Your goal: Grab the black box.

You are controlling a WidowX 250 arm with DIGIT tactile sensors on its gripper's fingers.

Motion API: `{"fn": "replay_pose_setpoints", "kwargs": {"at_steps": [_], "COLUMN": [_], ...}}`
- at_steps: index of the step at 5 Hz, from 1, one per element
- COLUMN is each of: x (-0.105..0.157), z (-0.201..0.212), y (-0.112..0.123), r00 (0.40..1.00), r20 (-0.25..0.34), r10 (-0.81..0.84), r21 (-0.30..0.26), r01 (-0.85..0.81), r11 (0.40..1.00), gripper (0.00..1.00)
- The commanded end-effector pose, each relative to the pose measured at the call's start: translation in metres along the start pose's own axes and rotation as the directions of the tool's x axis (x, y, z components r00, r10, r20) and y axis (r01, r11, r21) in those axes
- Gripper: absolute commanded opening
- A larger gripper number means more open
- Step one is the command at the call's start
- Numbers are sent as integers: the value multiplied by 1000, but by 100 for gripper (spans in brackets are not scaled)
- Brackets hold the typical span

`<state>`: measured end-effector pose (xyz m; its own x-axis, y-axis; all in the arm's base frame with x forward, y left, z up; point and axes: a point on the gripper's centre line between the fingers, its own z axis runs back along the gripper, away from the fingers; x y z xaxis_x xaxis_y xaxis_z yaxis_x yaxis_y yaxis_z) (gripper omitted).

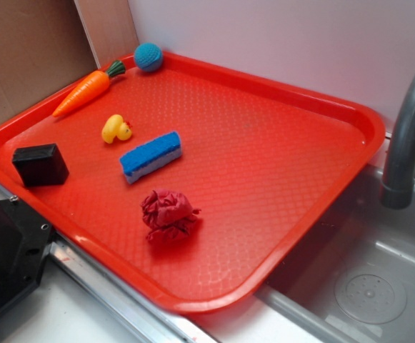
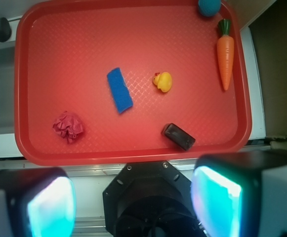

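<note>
While unheld, black box (image 1: 40, 164) on tray (image 1: 278, 179)

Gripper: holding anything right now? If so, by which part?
Nothing held. In the wrist view the gripper is open, high above the tray; the black box lies untouched near the tray's edge.

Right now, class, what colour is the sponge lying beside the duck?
Blue, with a paler band along its side; the sponge shows best in the exterior view.
</note>
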<state>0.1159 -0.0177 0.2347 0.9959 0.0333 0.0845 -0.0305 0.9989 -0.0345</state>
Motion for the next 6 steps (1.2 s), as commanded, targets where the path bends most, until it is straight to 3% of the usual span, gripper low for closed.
{"fn": "replay_pose_setpoints", "kwargs": {"at_steps": [1, 2, 3, 4, 5, 6], "x": [0, 0, 2, -2, 0, 6], "z": [0, -49, -79, -118, -154, -171], "y": [0, 28, 39, 66, 78, 68], "r00": [1000, 988, 958, 921, 920, 910], "r20": [0, -3, 67, 106, 79, 20], "r10": [0, -153, -277, -376, -383, -415], "r21": [0, 144, 117, 111, 40, 5], "r01": [0, 152, 268, 365, 381, 415], "r11": [1000, 978, 956, 925, 924, 910], "gripper": [100, 100, 100, 100, 100, 100]}}
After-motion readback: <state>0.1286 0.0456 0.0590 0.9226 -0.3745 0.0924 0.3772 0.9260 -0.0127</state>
